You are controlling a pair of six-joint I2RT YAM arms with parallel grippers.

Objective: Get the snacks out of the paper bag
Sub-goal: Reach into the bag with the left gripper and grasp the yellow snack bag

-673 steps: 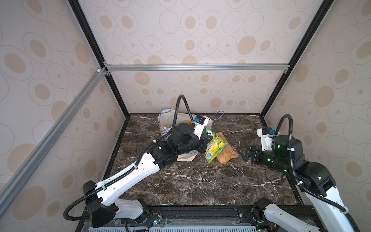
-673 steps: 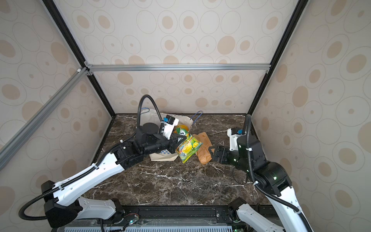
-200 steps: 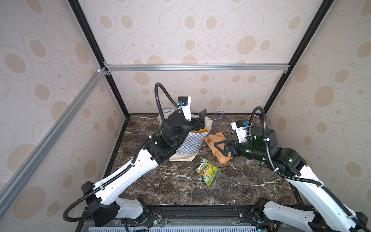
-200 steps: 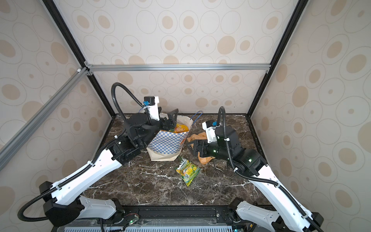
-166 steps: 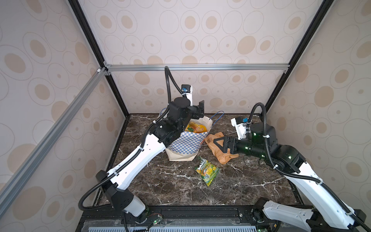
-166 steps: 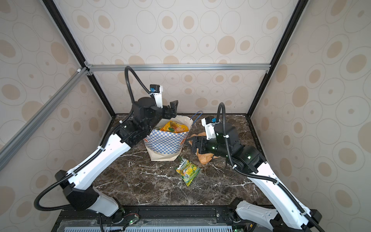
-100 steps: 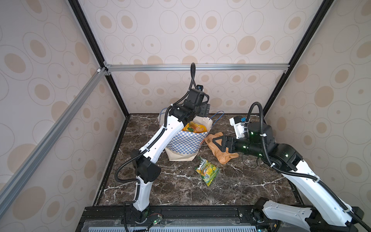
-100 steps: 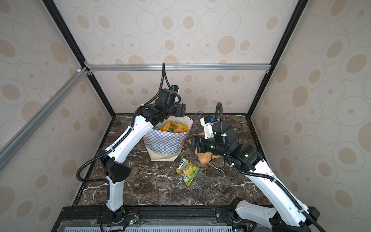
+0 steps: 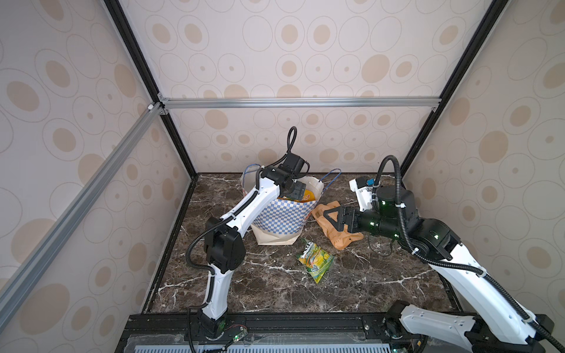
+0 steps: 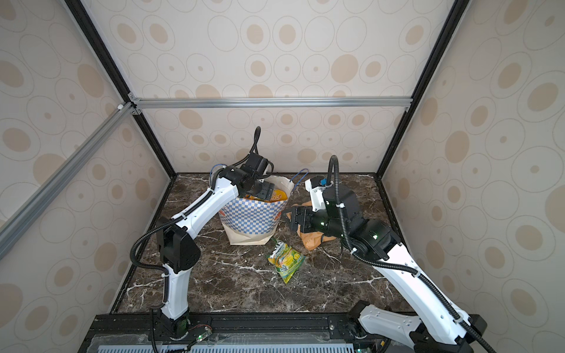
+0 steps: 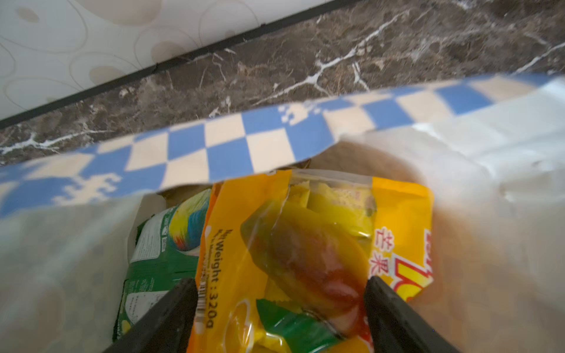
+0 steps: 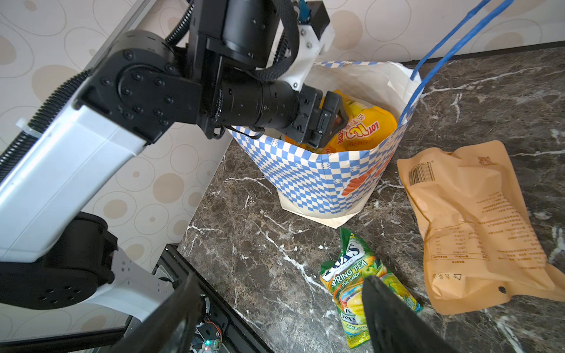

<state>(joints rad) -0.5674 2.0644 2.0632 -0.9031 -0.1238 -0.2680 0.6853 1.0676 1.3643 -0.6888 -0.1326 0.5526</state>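
The task is judged to be partly done. In both top views the paper bag [image 9: 284,218] is seen standing upright at the centre of the frame, on the far half of the tabletop [image 9: 275,287], with its mouth open.

Two snacks are already out. A green-yellow packet [image 9: 315,259] is laid flat just below the bag in the frame. A tan pouch [image 12: 467,220] is laid to the right of the bag, close beside its base.

At least two snacks are left inside. In the left wrist view a yellow-orange packet [image 11: 275,244] is seen filling the middle of the frame. A green packet [image 11: 156,250] is tucked beside it at the lower left, partly covered. Whether more lie beneath them cannot be told.

The left fingers [image 11: 165,318] are spread wide and set inside the bag's mouth, one on each side of the yellow-orange packet. Nothing is gripped, and contact with the packet cannot be confirmed. The right fingers [image 12: 394,321] are likewise held wide and empty. In both top views they are placed over the tan pouch, right of the bag and pointed towards it.

The step in hand is judged to be the grasp of the yellow-orange packet, which is not yet closed upon or lifted clear of the rim. After it, the green packet and anything hidden below would be left to remove.
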